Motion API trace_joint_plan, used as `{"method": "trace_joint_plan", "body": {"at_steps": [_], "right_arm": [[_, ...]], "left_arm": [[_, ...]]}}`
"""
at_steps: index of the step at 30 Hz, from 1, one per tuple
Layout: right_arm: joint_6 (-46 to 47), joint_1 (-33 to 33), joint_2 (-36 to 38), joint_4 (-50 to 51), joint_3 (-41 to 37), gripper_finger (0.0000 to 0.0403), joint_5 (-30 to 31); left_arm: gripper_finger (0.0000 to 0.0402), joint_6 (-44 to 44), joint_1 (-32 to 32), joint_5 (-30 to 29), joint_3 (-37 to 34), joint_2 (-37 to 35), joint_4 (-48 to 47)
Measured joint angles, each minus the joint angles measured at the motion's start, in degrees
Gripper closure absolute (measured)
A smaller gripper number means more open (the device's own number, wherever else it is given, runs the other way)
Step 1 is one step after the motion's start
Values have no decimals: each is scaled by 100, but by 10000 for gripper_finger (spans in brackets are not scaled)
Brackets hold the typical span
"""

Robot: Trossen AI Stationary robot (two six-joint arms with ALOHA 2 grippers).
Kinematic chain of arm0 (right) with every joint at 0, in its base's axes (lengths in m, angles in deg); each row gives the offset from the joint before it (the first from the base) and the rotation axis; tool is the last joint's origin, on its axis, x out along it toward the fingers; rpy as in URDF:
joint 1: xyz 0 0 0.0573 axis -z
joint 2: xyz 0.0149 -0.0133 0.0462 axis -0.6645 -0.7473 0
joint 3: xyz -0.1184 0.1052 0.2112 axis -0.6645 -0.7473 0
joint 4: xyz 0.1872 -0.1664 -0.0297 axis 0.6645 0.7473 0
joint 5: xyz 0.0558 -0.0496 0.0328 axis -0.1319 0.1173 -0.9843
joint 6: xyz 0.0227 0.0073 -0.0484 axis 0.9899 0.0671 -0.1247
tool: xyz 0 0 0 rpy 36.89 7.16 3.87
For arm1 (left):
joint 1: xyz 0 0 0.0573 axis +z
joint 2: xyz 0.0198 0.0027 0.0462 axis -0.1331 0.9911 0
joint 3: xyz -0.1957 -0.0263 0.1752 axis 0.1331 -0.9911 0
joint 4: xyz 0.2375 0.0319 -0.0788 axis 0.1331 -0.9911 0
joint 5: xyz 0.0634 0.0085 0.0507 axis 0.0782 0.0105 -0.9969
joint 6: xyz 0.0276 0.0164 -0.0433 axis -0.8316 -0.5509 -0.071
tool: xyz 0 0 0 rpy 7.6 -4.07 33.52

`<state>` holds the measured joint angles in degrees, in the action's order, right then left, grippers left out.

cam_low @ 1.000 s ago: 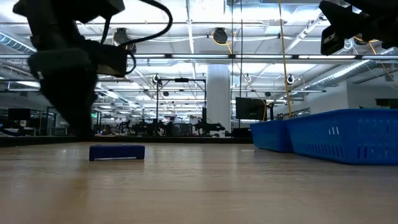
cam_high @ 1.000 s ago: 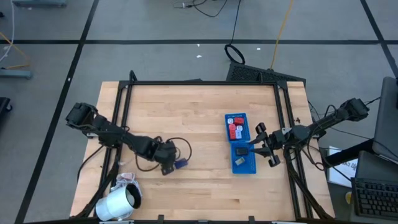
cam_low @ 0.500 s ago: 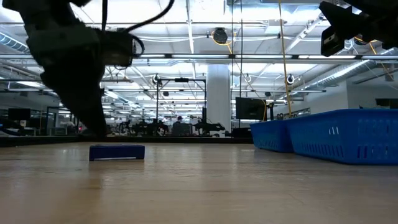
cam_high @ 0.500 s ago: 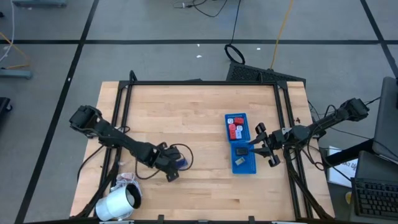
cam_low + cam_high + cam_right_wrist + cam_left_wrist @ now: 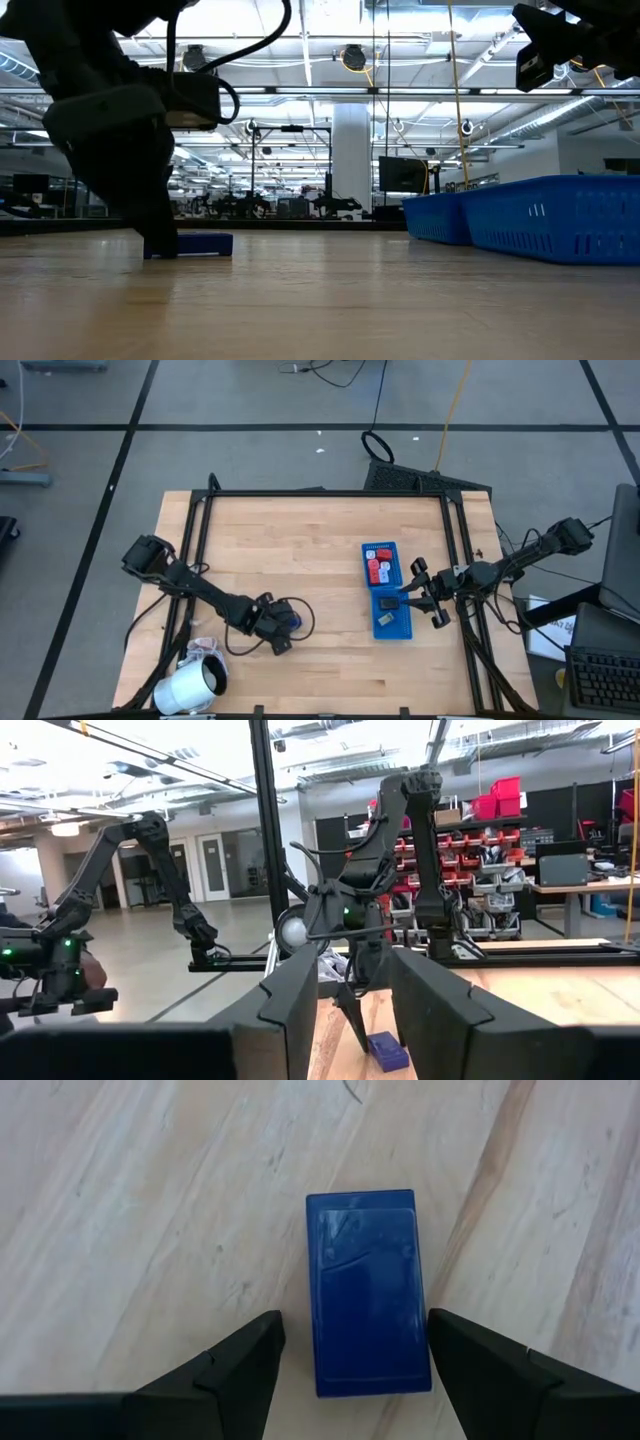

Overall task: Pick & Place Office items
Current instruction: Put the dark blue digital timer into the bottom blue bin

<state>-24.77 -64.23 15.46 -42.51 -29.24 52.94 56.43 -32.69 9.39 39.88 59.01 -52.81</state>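
Note:
A dark blue block (image 5: pixel 366 1290), one of the office items, lies flat on the wooden table at the near left (image 5: pixel 291 622). My left gripper (image 5: pixel 353 1323) is open and slants down over it, one finger on each long side near one end; in the low view it (image 5: pixel 150 215) reaches down to table level at that end of the block (image 5: pixel 200 244). Whether a finger touches the block, I cannot tell. The blue tray (image 5: pixel 397 632) at the right holds red and white pieces (image 5: pixel 377 568) and dark ones (image 5: pixel 388 603). My right gripper (image 5: pixel 418 590) hangs open above the tray's right edge.
A big white roll (image 5: pixel 190 686) lies at the near left corner, close to the left arm's cable. A black frame (image 5: pixel 325 493) runs along the table's far edge and down both sides. Bare wood lies between the block and the tray.
My left gripper has moved toward the near edge and the right, and has come down onto the dark blue block, so its fingers now stand on both sides of it. The block has stayed where it was.

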Motion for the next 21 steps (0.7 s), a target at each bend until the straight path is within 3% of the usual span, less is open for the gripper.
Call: {"method": "trace_joint_plan", "body": {"at_steps": [6, 13, 21], "right_arm": [[0, 0, -1, 2, 0, 287, 0], [2, -1, -2, 114, -2, 287, 40], [63, -2, -2, 178, -2, 287, 433]], "left_arm": [[161, -343, -20, -25, -5, 12, 8], [247, -481, -22, -101, -11, 18, 31], [247, -1037, -16, -252, -42, -168, 90]]}}
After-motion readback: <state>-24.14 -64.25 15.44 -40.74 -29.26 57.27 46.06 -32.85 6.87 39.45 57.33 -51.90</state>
